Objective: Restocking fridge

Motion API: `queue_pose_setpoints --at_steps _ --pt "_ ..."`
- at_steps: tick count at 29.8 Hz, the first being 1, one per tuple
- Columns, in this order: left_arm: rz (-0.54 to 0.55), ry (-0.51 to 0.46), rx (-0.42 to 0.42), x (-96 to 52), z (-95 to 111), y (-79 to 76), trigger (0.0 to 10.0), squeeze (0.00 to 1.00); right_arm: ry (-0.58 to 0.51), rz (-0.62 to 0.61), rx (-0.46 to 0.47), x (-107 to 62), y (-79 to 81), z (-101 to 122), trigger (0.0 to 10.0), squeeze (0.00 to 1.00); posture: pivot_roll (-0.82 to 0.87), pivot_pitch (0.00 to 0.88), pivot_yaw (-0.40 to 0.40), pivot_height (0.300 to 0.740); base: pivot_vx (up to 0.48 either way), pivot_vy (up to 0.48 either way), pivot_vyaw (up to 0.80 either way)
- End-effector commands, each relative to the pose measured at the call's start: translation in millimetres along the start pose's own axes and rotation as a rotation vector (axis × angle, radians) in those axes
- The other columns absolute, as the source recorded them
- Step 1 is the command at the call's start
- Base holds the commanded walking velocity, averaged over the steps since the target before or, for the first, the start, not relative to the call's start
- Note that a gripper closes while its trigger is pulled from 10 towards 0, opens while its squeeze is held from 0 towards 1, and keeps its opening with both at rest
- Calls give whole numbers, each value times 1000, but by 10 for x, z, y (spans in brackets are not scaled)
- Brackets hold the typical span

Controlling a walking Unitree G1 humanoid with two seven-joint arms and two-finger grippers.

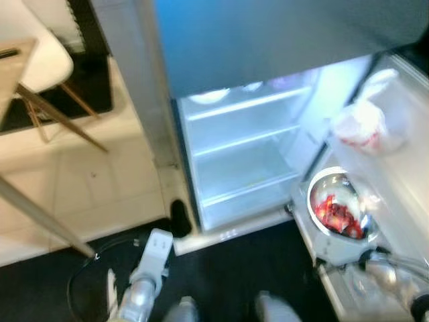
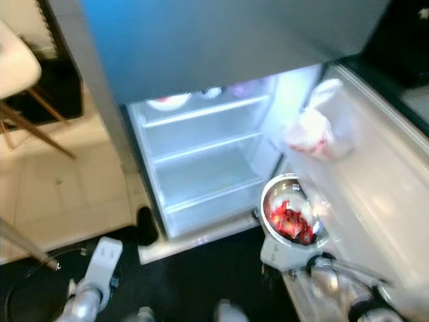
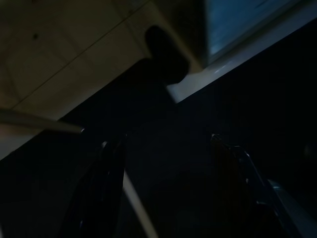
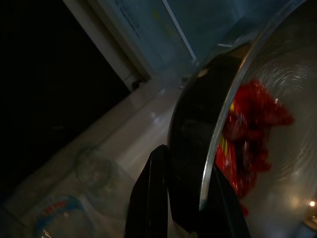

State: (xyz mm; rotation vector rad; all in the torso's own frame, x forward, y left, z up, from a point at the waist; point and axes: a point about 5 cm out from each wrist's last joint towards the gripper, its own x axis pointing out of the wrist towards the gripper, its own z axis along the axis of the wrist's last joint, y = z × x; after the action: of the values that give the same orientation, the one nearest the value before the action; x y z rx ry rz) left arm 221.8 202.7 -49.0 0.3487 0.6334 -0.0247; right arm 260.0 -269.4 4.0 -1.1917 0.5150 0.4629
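At the far left a white chair (image 1: 40,57) with slanting wooden legs stands on the pale tiled floor (image 1: 100,188), with a dark mat (image 1: 87,84) behind it. Near the robot, on the left, the left gripper (image 3: 166,163) hangs low over a black mat (image 1: 228,268); its two black fingers (image 3: 101,183) are spread wide apart and have hold of nothing. A thin cable (image 1: 100,258) loops in the air just beside that arm.

In the middle the fridge (image 1: 268,40) stands with its lower compartment lit, and white shelves (image 1: 244,141) run across it. A white dish (image 1: 209,96) sits on the top shelf.

To the right the fridge door (image 2: 375,174) is swung open, and a white plastic bag (image 2: 315,131) with red inside rests in its far rack. Nearer, the right gripper (image 4: 185,198) pinches the rim of a metal bowl (image 2: 291,211) of red food (image 4: 252,134), one finger outside the wall and one inside. The bowl is held just beside the door's inner side, right of the lit compartment.
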Motion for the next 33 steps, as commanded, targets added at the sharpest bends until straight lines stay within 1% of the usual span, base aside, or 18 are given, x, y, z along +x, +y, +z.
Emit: queue_pose_setpoints --at_steps 1,4,7,8,9,10,11,13,15,16,17,21,25,27,28,29,32,33 --pt "3 39 -3 -39 -113 1 10000 0 -98 -8 -9 23 -27 155 10000 0 -36 161 -28 740 0 0 0" --pt "6 40 -8 -39 -114 4 10000 0 -131 3 -27 28 -26 210 10000 0 -37 160 -28 740 0 0 0" --pt "11 36 -21 -39 -109 9 10000 0 -195 11 -39 39 -43 321 10000 0 -34 160 -29 740 0 0 0" --pt "11 36 -21 -39 -109 9 10000 0 -195 11 -39 39 -43 321 10000 0 -34 160 -29 740 0 0 0" --pt "11 33 -26 -39 -106 8 10000 0 -238 22 -47 40 -40 391 10000 0 -35 161 -29 740 0 0 0" --pt "11 33 -26 -39 -106 8 10000 0 -238 22 -47 40 -40 391 10000 0 -35 161 -29 740 0 0 0" --pt "11 34 -27 -39 -106 6 10000 0 -274 39 -56 35 -23 445 10000 0 -35 161 -29 740 0 0 0" --pt "10 34 -27 -39 -106 5 10000 0 -287 46 -60 32 -14 465 10000 0 -35 161 -29 740 0 0 0" --pt "10 34 -27 -39 -106 5 10000 0 -302 57 -76 25 3 486 10000 0 -35 163 -29 740 0 0 0" --pt "12 36 -26 -40 -109 6 10000 0 -338 94 -119 0 50 527 10000 0 -35 165 -29 740 0 0 0" --pt "12 36 -26 -40 -109 6 10000 0 -338 94 -119 0 50 527 10000 0 -35 165 -29 740 0 0 0" --pt "14 40 -24 -42 -118 7 10000 0 -373 148 -185 -41 103 551 10000 0 -38 166 -28 740 0 0 0" --pt "15 41 -25 -42 -118 7 10000 0 -380 156 -193 -46 106 557 10000 0 -39 165 -30 740 0 0 0" --pt "17 38 -37 -37 -106 1 10000 0 -400 168 -214 -44 84 607 10000 0 -40 165 -30 740 0 0 0" --pt "17 35 -52 -31 -91 -9 10000 0 -407 158 -252 -18 27 680 10000 0 -40 166 -30 740 0 0 0" --pt "17 35 -52 -31 -91 -9 10000 0 -407 158 -252 -18 27 680 10000 0 -40 166 -30 740 0 0 0" --pt "18 33 -57 -29 -82 -19 10000 0 -415 111 -233 24 -80 810 10000 0 -37 167 -29 740 0 0 0" --pt "18 33 -57 -29 -82 -19 10000 0 -415 111 -233 24 -80 810 10000 0 -37 167 -29 740 0 0 0"
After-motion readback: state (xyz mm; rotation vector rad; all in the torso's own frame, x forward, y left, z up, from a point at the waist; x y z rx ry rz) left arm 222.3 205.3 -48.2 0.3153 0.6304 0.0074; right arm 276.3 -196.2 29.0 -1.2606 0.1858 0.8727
